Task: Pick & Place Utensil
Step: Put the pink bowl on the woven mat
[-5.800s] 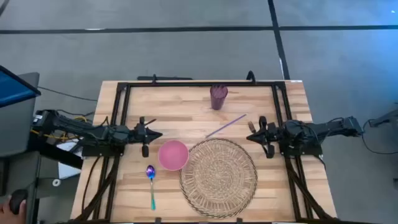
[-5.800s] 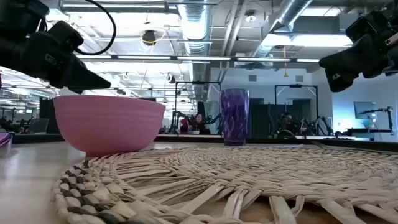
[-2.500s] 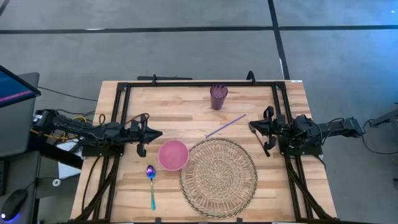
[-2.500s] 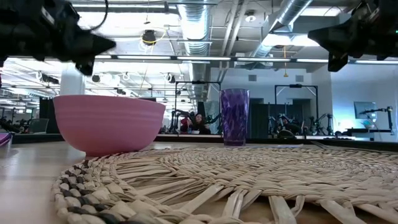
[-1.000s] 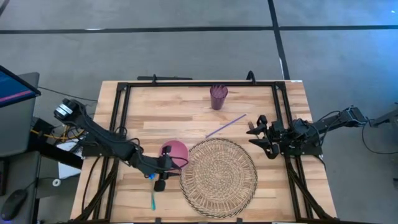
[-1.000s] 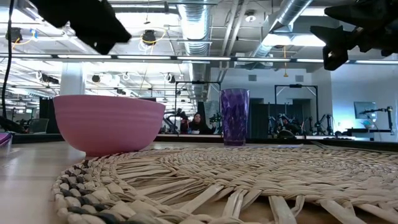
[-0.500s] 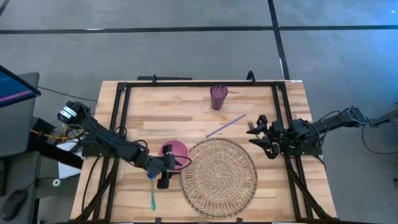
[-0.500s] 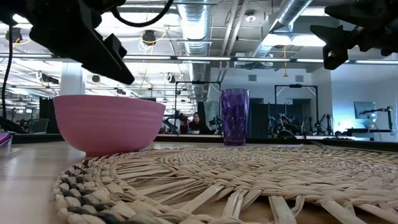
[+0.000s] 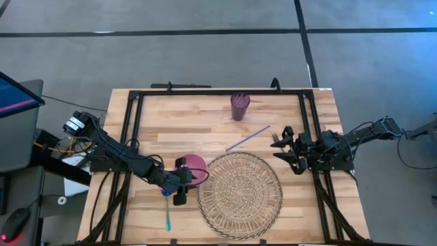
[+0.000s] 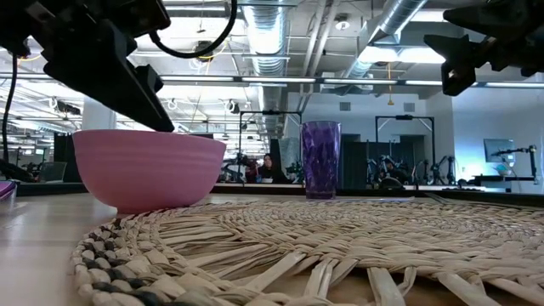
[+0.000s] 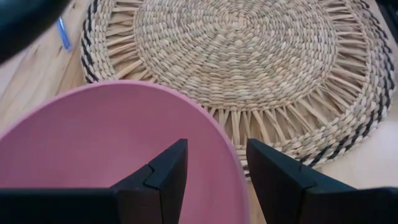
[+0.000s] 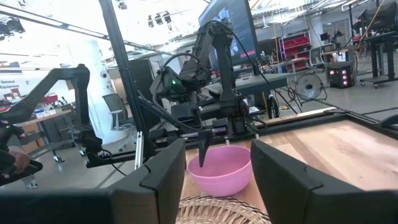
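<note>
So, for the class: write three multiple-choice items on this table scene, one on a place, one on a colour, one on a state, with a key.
1. Where is the left gripper?
A. over the pink bowl
B. beside the purple cup
C. off the table

2. What colour is the straw?
A. green
B. purple
C. white

3. How are the right gripper's fingers?
A. shut on the straw
B. shut on the woven mat
C. open, holding nothing

Key: A, its fingers straddle the bowl's rim; B, it lies lilac on the wood; C, its wrist view shows its fingers apart.
</note>
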Motion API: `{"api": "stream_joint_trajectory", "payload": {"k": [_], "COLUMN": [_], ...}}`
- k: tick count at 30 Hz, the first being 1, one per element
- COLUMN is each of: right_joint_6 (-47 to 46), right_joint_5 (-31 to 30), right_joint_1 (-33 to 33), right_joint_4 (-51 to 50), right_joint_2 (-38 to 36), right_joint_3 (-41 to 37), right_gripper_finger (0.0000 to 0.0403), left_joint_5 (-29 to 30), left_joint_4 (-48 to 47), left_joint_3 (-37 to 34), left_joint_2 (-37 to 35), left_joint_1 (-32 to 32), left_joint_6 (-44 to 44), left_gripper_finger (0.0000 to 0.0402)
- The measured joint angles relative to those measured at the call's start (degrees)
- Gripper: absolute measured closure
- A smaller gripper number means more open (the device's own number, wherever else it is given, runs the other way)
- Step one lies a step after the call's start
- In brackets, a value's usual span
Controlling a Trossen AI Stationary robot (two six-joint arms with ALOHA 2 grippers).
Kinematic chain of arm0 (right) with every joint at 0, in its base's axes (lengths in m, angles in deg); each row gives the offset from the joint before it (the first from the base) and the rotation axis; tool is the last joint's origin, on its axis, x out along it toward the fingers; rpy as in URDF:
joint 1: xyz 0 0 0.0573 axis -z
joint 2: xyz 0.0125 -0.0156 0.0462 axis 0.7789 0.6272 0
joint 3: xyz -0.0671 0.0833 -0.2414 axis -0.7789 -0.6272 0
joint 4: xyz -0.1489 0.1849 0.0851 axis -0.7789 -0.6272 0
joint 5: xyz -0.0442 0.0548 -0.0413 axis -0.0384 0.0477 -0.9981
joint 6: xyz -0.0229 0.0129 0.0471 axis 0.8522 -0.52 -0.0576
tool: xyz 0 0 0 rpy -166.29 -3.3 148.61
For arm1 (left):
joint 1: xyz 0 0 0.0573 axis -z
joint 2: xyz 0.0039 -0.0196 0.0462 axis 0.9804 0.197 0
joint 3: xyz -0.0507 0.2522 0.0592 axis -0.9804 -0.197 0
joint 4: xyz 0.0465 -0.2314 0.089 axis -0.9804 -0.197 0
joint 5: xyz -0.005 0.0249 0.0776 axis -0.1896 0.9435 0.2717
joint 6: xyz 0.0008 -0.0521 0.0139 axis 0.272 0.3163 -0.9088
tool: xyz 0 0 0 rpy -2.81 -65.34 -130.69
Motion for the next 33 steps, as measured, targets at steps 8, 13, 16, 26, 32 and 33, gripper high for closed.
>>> {"api": "stream_joint_trajectory", "payload": {"k": [8,13,16,26,32,33], "right_joint_6": [0.0,0.0,0.0,0.0,0.0,0.0], "right_joint_5": [0.0,0.0,0.0,0.0,0.0,0.0], "right_joint_1": [0.0,0.0,0.0,0.0,0.0,0.0], "right_joint_4": [-0.2,-0.2,-0.2,-0.2,-0.2,-0.2], "right_joint_2": [0.0,0.0,0.0,0.0,0.0,0.0], "right_joint_3": [0.0,0.0,0.0,0.0,0.0,0.0], "right_gripper_finger": [0.0232,0.0232,0.0234,0.0236,0.0239,0.0238], "left_joint_5": [-0.3,-0.7,-0.7,-0.1,0.2,0.2], "left_joint_4": [0.0,0.0,0.0,0.3,0.7,0.8], "left_joint_3": [0.0,0.0,0.0,-3.2,-4.4,-4.4], "left_joint_2": [0.0,0.0,0.0,0.0,0.0,0.0], "left_joint_1": [0.0,0.6,1.1,1.5,1.5,1.5], "left_joint_6": [3.0,3.3,3.3,5.5,5.6,5.6], "left_gripper_finger": [0.0236,0.0236,0.0236,0.0236,0.0274,0.0288]}}
